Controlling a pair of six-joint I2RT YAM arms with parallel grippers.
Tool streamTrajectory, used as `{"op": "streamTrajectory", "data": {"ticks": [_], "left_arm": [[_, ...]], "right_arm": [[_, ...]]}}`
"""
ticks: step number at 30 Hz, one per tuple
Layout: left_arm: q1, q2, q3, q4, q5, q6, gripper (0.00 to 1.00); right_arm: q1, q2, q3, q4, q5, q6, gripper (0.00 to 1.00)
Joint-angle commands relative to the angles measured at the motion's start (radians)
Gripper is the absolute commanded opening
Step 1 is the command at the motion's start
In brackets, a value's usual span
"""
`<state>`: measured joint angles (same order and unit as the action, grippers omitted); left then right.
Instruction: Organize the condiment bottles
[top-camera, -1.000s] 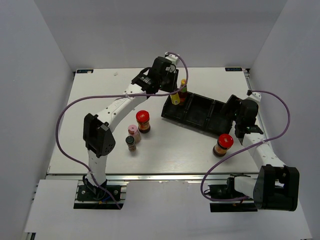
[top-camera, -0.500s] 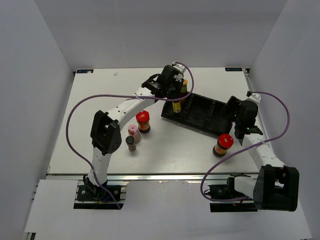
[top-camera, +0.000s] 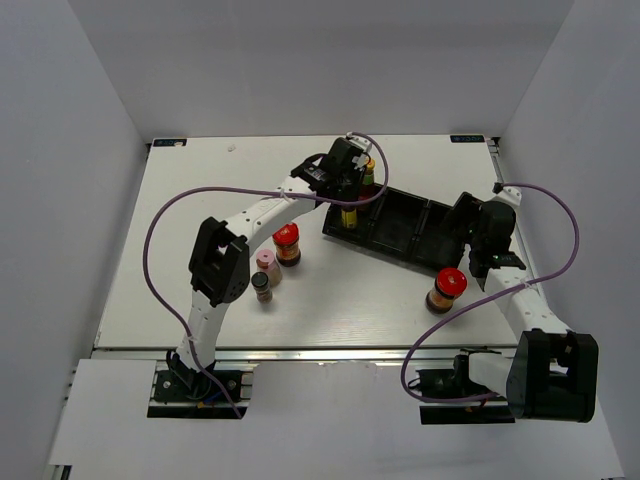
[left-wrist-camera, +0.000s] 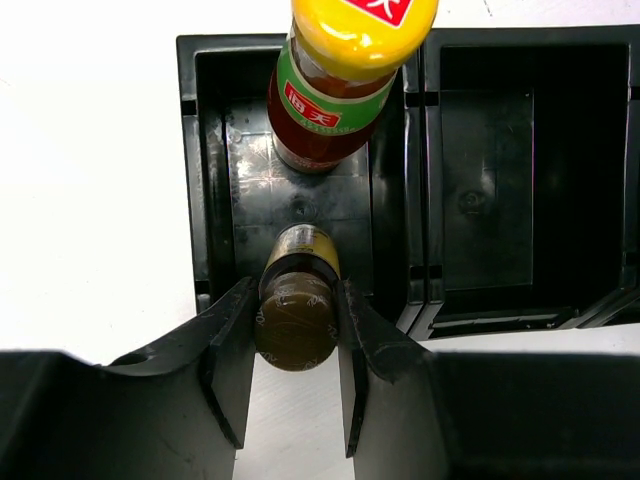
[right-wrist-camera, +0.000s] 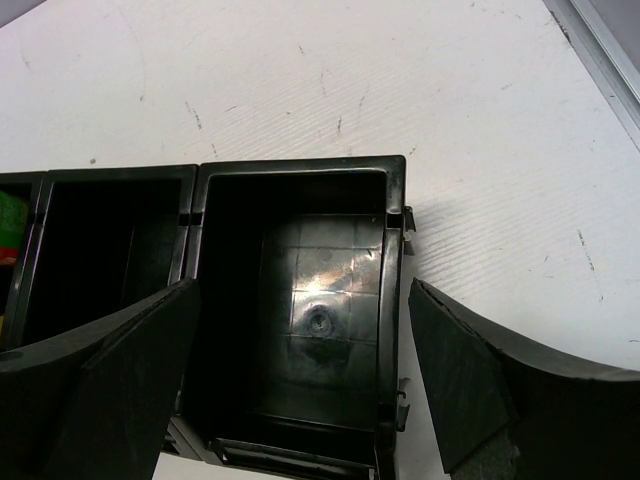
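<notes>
two slim bottles (left-wrist-camera: 335, 100), end tray (left-wrist-camera: 200, 180) compartment — one in left end effector (left-wrist-camera: 295, 290)

Only legible text, left wrist view: white Chinese characters, apparently 海天, on a red tag (left-wrist-camera: 304, 103) on the green neck band (left-wrist-camera: 345, 92) of the upright yellow-capped bottle (left-wrist-camera: 322, 125). The red patch (left-wrist-camera: 386, 8) on its cap (left-wrist-camera: 350, 35) has white print, cropped by the frame edge, unreadable. Nothing else legible in any view

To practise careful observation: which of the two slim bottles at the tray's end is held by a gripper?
The olive-brown bottle, clamped in the left gripper; the red-filled yellow-capped bottle stands free in the tray.
</notes>
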<state>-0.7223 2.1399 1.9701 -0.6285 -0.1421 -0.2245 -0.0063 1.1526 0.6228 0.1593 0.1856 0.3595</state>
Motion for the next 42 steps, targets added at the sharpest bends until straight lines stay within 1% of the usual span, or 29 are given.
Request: {"op": "streamTrajectory", "data": {"ticks": [1, 3, 4, 7, 11, 13, 14, 15, 16, 18, 19, 20, 21, 22, 23, 24, 25, 26, 27, 28, 29, 31, 32, 34, 38, 42], "left_arm": [[-0.006, -0.025, 0.027, 0.023, 0.009, 0.01, 0.35], [-0.006, -0.025, 0.024, 0.021, 0.018, 0.013, 0.43], [-0.006, -0.026, 0.021, 0.021, 0.021, 0.016, 0.54], [-0.006, -0.034, 0.013, 0.026, 0.022, 0.019, 0.68], [-0.006, -0.07, -0.034, 0.069, 0.027, 0.024, 0.74], [-0.006, -0.095, -0.053, 0.082, 0.03, 0.025, 0.78], [-0.006, -0.103, -0.057, 0.084, 0.035, 0.025, 0.81], [-0.006, -0.123, -0.066, 0.09, 0.036, 0.028, 0.98], [-0.006, -0.133, -0.086, 0.095, 0.039, 0.03, 0.98], [-0.006, -0.162, -0.12, 0.122, 0.061, 0.03, 0.98], [-0.006, -0.202, -0.169, 0.136, 0.061, 0.027, 0.98], [-0.005, -0.227, -0.201, 0.15, 0.073, 0.021, 0.98], [-0.006, -0.256, -0.238, 0.189, 0.067, 0.017, 0.98], [-0.006, -0.318, -0.314, 0.211, 0.056, 0.014, 0.98], [-0.003, -0.352, -0.351, 0.226, 0.041, 0.01, 0.98], [0.0, -0.385, -0.388, 0.262, 0.012, 0.008, 0.98], [0.006, -0.449, -0.424, 0.276, 0.007, 0.01, 0.98], [0.035, -0.48, -0.483, 0.291, 0.006, -0.007, 0.98], [0.059, -0.507, -0.511, 0.315, 0.009, -0.024, 0.98], [0.09, -0.534, -0.539, 0.329, 0.048, -0.038, 0.98], [0.163, -0.575, -0.589, 0.34, 0.073, -0.076, 0.98], [0.237, -0.606, -0.638, 0.366, 0.122, -0.11, 0.98], [0.291, -0.63, -0.666, 0.374, 0.124, -0.125, 0.98], [0.328, -0.653, -0.741, 0.401, 0.116, -0.134, 0.98], [0.405, -0.695, -0.82, 0.434, 0.131, -0.144, 0.98], [0.438, -0.707, -0.844, 0.441, 0.141, -0.148, 0.98]], "right_arm": [[0.0, -0.001, -0.001, 0.034, 0.023, 0.001, 0.89], [0.0, -0.005, -0.003, 0.032, 0.026, 0.002, 0.89], [0.0, -0.008, -0.002, 0.029, 0.028, 0.002, 0.89], [0.002, -0.025, -0.002, 0.022, 0.02, 0.007, 0.89], [0.0, -0.054, 0.005, -0.006, -0.017, 0.024, 0.89], [0.002, -0.065, 0.025, -0.05, -0.034, 0.042, 0.89], [0.005, -0.083, 0.031, -0.099, -0.038, 0.048, 0.89], [0.005, -0.094, 0.04, -0.124, -0.037, 0.055, 0.89], [0.04, -0.122, 0.044, -0.145, -0.026, 0.07, 0.89], [0.069, -0.154, 0.055, -0.227, 0.021, 0.075, 0.89], [0.106, -0.171, 0.069, -0.253, 0.044, 0.079, 0.9], [0.124, -0.203, 0.078, -0.314, 0.098, 0.09, 0.89], [0.141, -0.217, 0.087, -0.349, 0.124, 0.105, 0.89], [0.175, -0.237, 0.112, -0.387, 0.142, 0.116, 0.89], [0.192, -0.243, 0.126, -0.426, 0.184, 0.134, 0.89], [0.21, -0.244, 0.143, -0.513, 0.202, 0.147, 0.89], [0.245, -0.243, 0.156, -0.556, 0.219, 0.157, 0.89], [0.262, -0.241, 0.178, -0.595, 0.251, 0.191, 0.89], [0.282, -0.243, 0.183, -0.656, 0.264, 0.205, 0.89], [0.32, -0.244, 0.183, -0.676, 0.265, 0.213, 0.89], [0.334, -0.245, 0.184, -0.705, 0.27, 0.226, 0.89], [0.37, -0.241, 0.186, -0.792, 0.284, 0.278, 0.89], [0.394, -0.238, 0.187, -0.829, 0.323, 0.298, 0.89], [0.417, -0.231, 0.198, -0.929, 0.362, 0.349, 0.89], [0.436, -0.229, 0.201, -1.023, 0.432, 0.403, 0.9], [0.439, -0.232, 0.19, -1.031, 0.44, 0.395, 0.89]]}}
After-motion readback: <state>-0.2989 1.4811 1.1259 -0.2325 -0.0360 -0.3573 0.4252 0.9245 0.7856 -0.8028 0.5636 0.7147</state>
